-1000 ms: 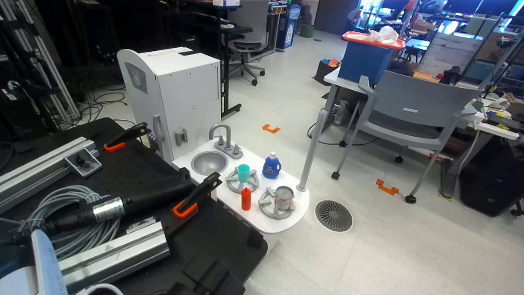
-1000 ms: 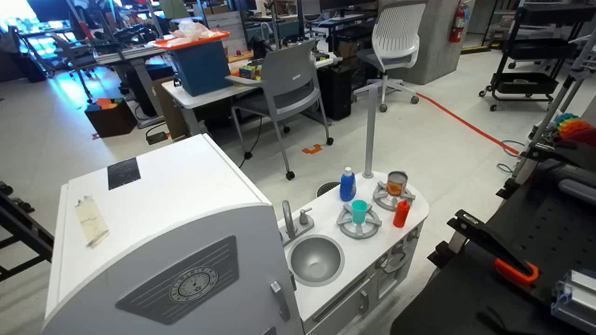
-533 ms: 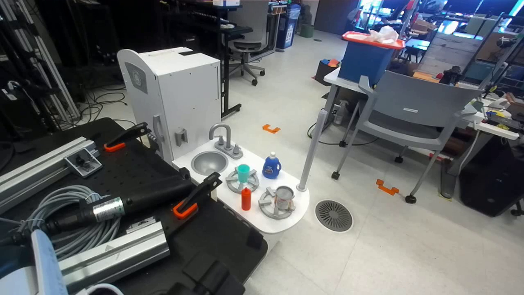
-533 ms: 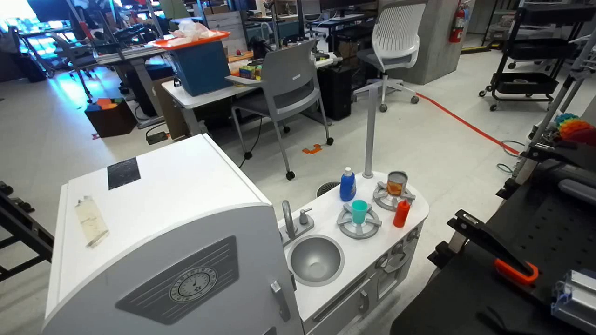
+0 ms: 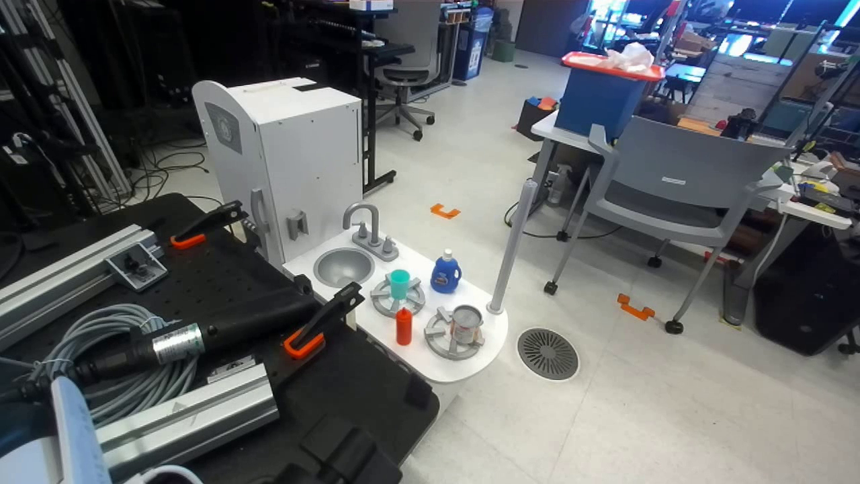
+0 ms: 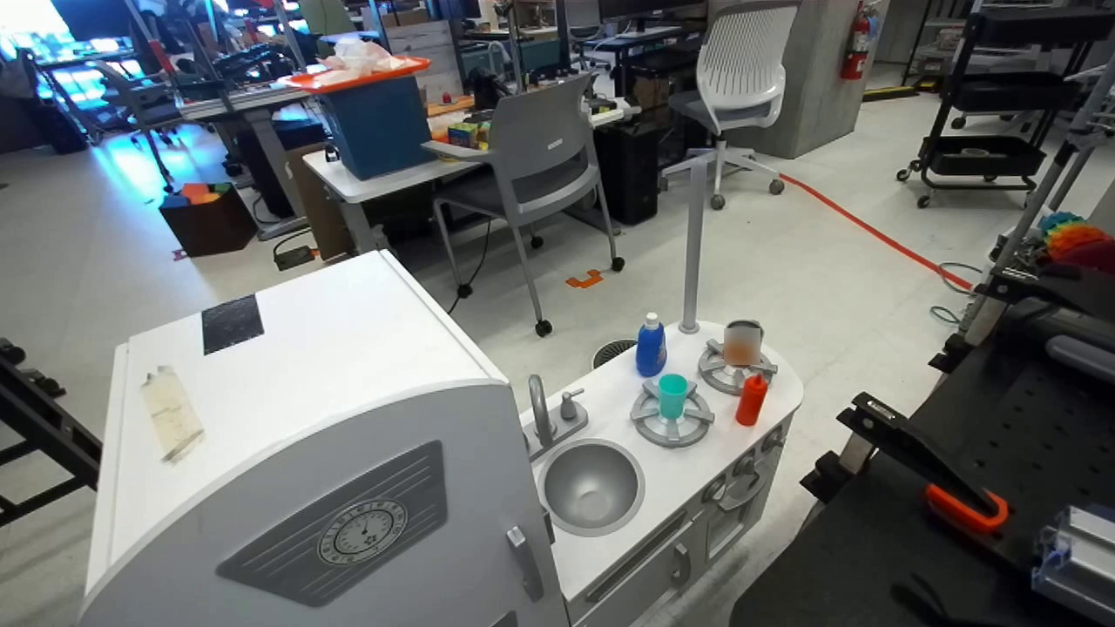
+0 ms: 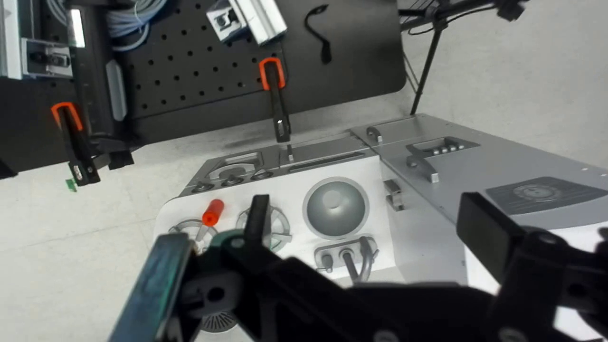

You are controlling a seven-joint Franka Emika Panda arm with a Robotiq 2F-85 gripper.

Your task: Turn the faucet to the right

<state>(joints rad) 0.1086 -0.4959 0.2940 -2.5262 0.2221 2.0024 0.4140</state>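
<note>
In the wrist view, a black claw [image 7: 373, 227] with fingers spread wide, holding nothing; out of sight in both exterior views. Beyond the fingertips, framed by the gap but apparently well apart from the claw, the grey faucet [image 7: 349, 264], beside a round basin [image 7: 336, 219]. In an exterior view, a spout [image 5: 374, 225] angled partly toward the tall cabinet [image 7: 465, 183]. Probably not yet turned right, with no contact to see. Left to do, as a judgement: reaching in, meeting the spout, swinging it.

Behind the claw's right-hand finger as pictured, the cabinet, near the faucet and likely the tightest obstacle. Past the opposite finger, on a white counter [image 7: 287, 190], a red bottle [image 7: 213, 211], green cup [image 6: 672, 396], blue bottle [image 6: 651, 348] and metal can [image 5: 466, 324], all easily knocked. Near these, an upright pole [image 6: 693, 244], a possible snag. Farther from the claw, past the basin, a black table [image 7: 342, 85] with two orange-and-black clamps [image 7: 277, 102].
</note>
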